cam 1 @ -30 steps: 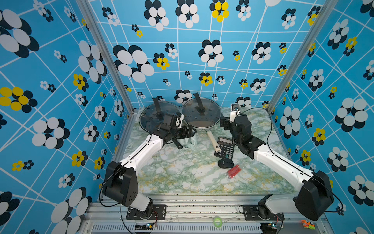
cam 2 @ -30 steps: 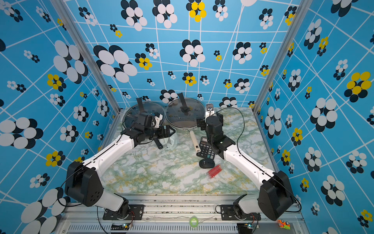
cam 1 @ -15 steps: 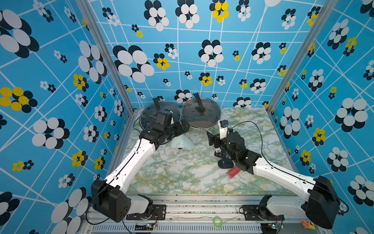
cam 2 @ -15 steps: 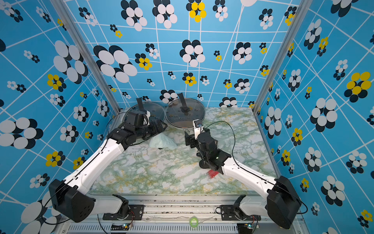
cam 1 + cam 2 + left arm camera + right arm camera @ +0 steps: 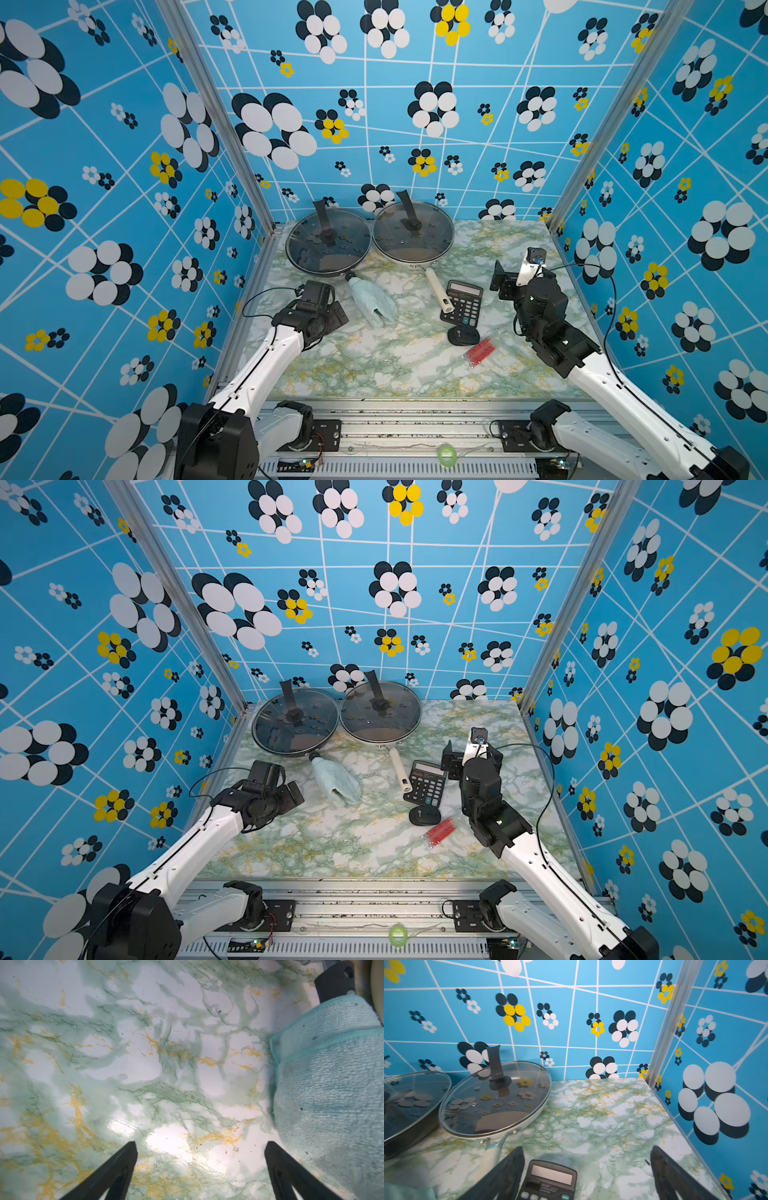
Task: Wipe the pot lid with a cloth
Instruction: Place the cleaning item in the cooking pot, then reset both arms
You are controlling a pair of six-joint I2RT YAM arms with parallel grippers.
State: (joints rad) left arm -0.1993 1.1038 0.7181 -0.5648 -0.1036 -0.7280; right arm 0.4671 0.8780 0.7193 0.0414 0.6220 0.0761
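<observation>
You've got the cloth [image 5: 372, 302], pale mint terry with a teal hem, bunched on the table [image 5: 374, 365] against the dark pan [image 5: 316, 269]. Both spread, empty: left gripper [image 5: 200, 1145], right gripper [image 5: 588, 1149].

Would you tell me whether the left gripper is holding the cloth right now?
No, the left gripper stands open over the marble table, and the cloth lies beside it, ungripped.
</observation>
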